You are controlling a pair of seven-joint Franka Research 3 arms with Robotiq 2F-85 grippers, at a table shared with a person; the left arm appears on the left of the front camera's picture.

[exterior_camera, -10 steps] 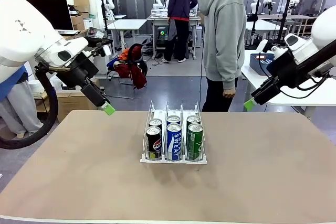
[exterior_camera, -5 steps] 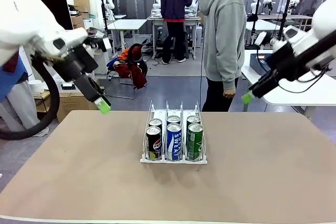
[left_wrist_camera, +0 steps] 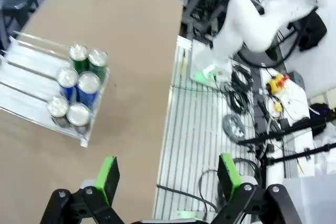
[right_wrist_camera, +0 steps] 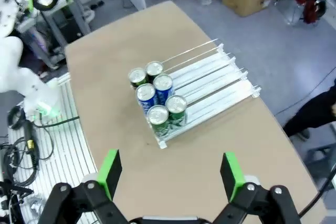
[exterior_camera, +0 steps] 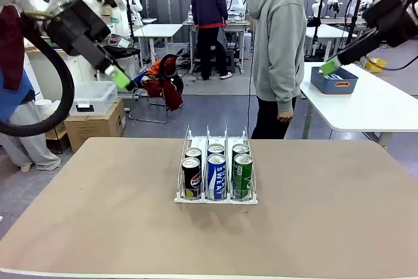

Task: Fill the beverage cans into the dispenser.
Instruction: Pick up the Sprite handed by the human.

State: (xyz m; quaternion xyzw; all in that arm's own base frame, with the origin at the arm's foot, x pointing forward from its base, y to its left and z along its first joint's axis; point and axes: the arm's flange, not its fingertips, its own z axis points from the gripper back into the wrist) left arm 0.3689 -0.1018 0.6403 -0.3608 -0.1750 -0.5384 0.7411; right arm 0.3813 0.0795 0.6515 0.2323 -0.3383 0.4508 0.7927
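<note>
The dispenser (exterior_camera: pixel 185 195) stands mid-table with several beverage cans upright at its front end, two per lane: black (exterior_camera: pixel 191 176) on the left, blue-white (exterior_camera: pixel 216 176) in the middle, green (exterior_camera: pixel 242 174) on the right. My left gripper (exterior_camera: pixel 121 78) hangs high above the table's far left, open and empty. High at the far right, my right gripper (exterior_camera: pixel 330 66) is also open and empty. From above, the left wrist view shows the cans (left_wrist_camera: pixel 79 85) in the dispenser (left_wrist_camera: pixel 21 85) beyond its open gripper (left_wrist_camera: pixel 167 174). The right wrist view shows the cans (right_wrist_camera: pixel 156 95), the dispenser (right_wrist_camera: pixel 212 80) and its open gripper (right_wrist_camera: pixel 170 171).
A person in a grey hoodie (exterior_camera: pixel 277 44) stands at the table's far side. A blue bin (exterior_camera: pixel 333 80) sits on a white side table (exterior_camera: pixel 366 109) at the right. Boxes and a chair stand on the floor beyond the far left. The brown tabletop (exterior_camera: pixel 313 213) around the dispenser is bare.
Both arms have risen and pulled outward from the table, the left up and to the left, the right up and to the right. Both grippers stayed open; the cans have not moved.
</note>
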